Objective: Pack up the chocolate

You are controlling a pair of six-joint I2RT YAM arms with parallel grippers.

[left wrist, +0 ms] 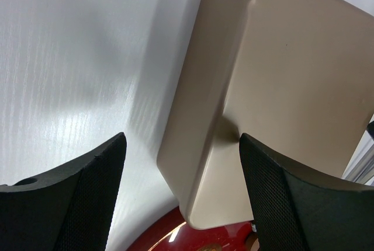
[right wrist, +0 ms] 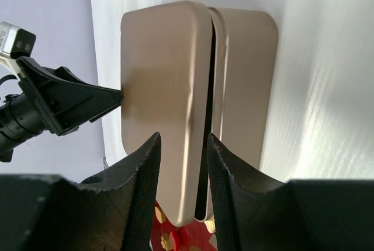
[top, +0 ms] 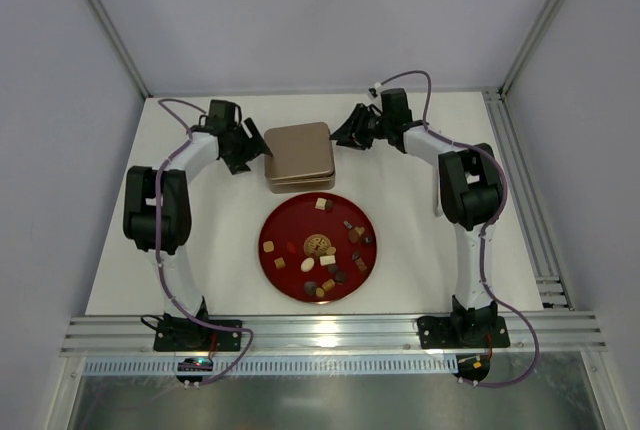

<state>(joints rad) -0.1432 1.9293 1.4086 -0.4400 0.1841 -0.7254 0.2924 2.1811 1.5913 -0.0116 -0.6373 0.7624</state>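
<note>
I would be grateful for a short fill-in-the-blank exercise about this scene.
The chocolates lie on a ___ plate.
The left end effector and right end effector flank the gold ___.
The left end effector's jaws stand ___.
Missing words: red; tin; open.

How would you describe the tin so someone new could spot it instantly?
On the white table, find the round red plate of chocolates. Right behind its far edge, between the left gripper and right gripper, sits the tin: a plain gold-beige rectangular box with rounded corners, the only box there.
</note>
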